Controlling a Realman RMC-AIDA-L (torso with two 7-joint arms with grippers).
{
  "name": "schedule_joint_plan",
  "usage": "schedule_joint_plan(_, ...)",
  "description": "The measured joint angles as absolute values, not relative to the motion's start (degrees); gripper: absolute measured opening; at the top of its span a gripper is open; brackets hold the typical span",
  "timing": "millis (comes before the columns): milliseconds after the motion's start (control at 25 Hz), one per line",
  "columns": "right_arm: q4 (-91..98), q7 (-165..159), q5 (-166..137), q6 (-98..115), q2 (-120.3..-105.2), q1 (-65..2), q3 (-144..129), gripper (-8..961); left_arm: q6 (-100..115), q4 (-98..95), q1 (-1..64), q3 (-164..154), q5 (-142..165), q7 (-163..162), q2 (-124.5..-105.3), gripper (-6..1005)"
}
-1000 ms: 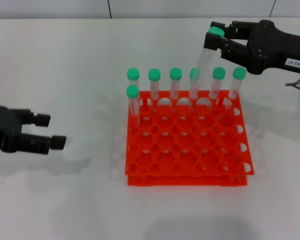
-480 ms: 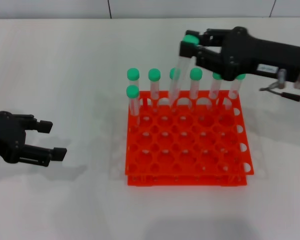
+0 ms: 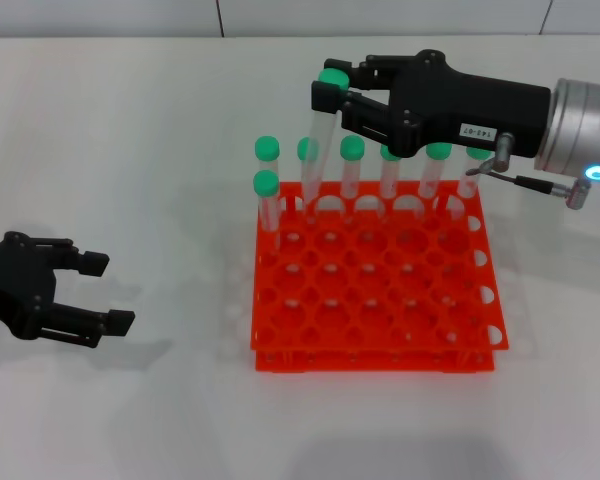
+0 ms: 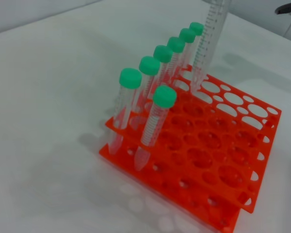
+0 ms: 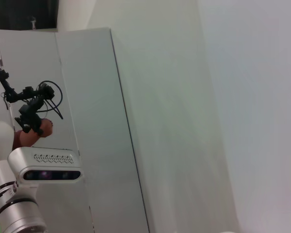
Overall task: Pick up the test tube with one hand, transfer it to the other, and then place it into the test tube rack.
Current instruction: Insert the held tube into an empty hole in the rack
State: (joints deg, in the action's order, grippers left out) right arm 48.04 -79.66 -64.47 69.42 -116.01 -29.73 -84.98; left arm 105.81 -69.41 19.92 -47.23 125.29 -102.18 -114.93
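Observation:
My right gripper point(image 3: 332, 86), black with a white number label, is shut on the green cap end of the test tube point(image 3: 318, 150). It holds the tube tilted above the back left part of the orange-red test tube rack point(image 3: 376, 360). The tube's lower tip hangs just over the rack's second column. In the left wrist view the held tube point(image 4: 209, 43) comes down from above towards the rack point(image 4: 211, 194). My left gripper point(image 3: 108, 293) is open and empty, low over the table well left of the rack.
Several green-capped tubes point(image 3: 352, 165) stand in the rack's back row, and one more point(image 3: 266, 200) stands in the second row at the left corner. The right wrist view shows a pale cabinet point(image 5: 87, 121) and wall, with a robot arm and its camera at the left edge.
My right gripper has carried the tube leftward along the back of the rack, from its right side to its left part. My left gripper has sunk slightly, staying open.

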Motion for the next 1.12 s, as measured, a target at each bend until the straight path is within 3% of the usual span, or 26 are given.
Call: schedule_joint_plan(1120,46.65,-74.98,-61.22,63.66,-116.19,-30.03,-91.16,266,105.77,-66.69,22.59,-47.99,128.24,-102.62,-117.42,889)
